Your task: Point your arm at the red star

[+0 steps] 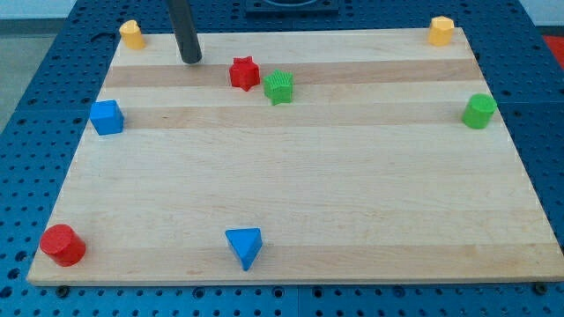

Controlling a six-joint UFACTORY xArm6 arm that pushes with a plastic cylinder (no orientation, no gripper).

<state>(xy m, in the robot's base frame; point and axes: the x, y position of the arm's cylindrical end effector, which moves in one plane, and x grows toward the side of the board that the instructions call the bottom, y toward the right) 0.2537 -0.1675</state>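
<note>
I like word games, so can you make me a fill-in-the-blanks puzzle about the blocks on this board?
1. My tip is on the view's ____ of the red star.
2. The block touching the red star is coloured ____.
3. Both top corners hold ____ blocks.
4. The blue triangle sits near the view's ____ edge.

Missing words: left, green, yellow, bottom.

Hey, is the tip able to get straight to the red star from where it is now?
Probably yes. My tip sits to the view's left of the red star, with bare board between them; the green star lies on the far side.
</note>
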